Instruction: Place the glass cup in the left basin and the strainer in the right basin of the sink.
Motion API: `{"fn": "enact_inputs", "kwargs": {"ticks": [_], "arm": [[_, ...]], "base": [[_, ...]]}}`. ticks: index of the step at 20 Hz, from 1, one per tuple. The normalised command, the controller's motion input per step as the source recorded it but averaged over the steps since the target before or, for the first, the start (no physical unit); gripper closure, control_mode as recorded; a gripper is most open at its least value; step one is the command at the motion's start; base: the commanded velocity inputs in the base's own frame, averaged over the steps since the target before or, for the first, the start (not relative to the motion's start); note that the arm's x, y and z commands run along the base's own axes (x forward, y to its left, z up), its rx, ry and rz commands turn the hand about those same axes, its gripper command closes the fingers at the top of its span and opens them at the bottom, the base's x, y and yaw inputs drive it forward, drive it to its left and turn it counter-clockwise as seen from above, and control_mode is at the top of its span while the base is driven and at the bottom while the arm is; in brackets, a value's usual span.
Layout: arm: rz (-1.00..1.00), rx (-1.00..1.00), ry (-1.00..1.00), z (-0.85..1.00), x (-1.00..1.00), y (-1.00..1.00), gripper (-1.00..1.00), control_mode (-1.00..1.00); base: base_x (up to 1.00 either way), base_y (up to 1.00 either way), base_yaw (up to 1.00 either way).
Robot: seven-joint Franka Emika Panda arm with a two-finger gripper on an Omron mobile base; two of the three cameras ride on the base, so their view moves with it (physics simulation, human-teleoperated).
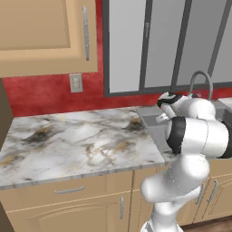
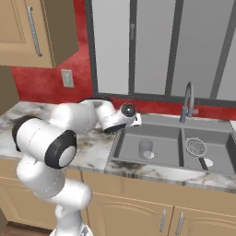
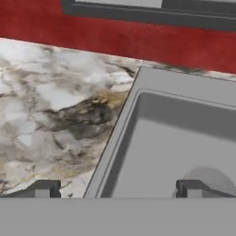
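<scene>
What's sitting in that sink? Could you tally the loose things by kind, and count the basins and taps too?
Glass cup: 1, upright in the left basin
Strainer: 1, in the right basin
Basins: 2
Faucet: 1
Total: 5 things, 2 of them loose items in the sink

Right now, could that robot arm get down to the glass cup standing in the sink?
Probably yes. The glass cup stands upright in the left basin, open from above. The gripper hovers at that basin's far-left corner with open, empty jaws. The strainer lies apart in the right basin.
</scene>
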Motion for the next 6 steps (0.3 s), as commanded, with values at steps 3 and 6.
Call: {"fn": "enact_inputs", "kwargs": {"ticks": [3,6], "arm": [[0.09,-0.13,-0.03,0.34,-0.43,0.02,-1.0,-1.0],[0.08,-0.11,-0.05,0.41,-0.37,0.0,-1.0,-1.0]], "base": [[0.0,0.0,0.0],[0.0,0.0,0.0]]}}
